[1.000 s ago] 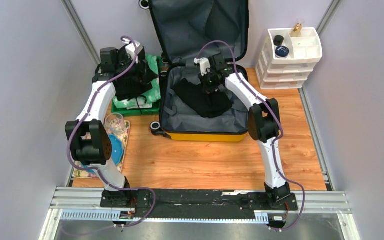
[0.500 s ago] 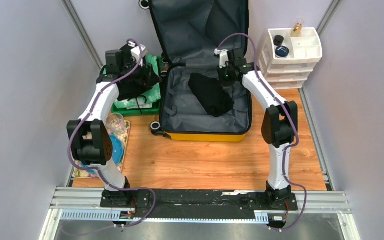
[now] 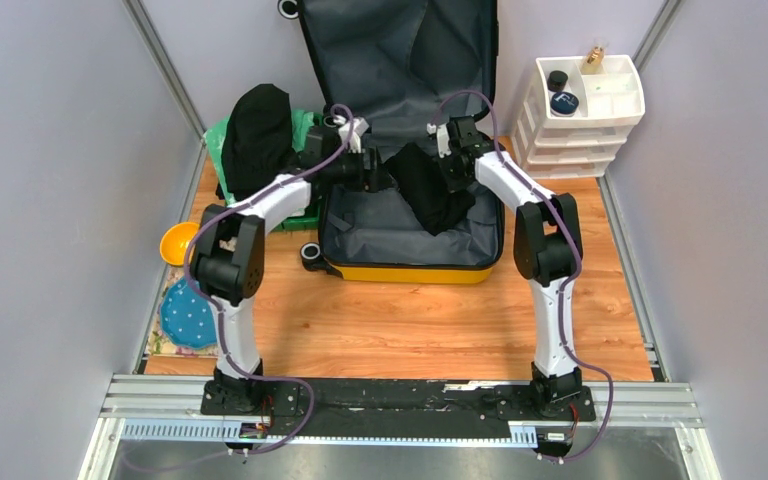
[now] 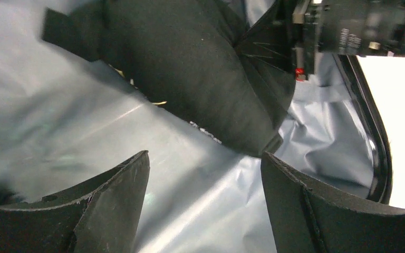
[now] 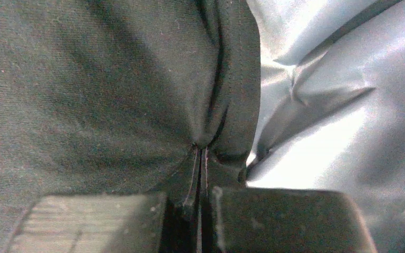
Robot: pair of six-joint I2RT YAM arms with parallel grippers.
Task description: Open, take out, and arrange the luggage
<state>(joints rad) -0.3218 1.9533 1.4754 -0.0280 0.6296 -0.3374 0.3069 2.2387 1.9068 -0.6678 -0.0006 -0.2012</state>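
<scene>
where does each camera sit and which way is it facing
top external: above and behind the bases, looking down on the open suitcase; both arms show, left gripper and right gripper over it.
left wrist: on the left arm, looking across the lining at the black cloth; its open fingers show.
right wrist: close against the cloth; its fingers show, shut on a fold.
shared: both wrist views show cloth and lining; the left also catches the right gripper.

White arms (image 3: 272,199), black joints (image 3: 226,264), purple cables (image 3: 468,93)
</scene>
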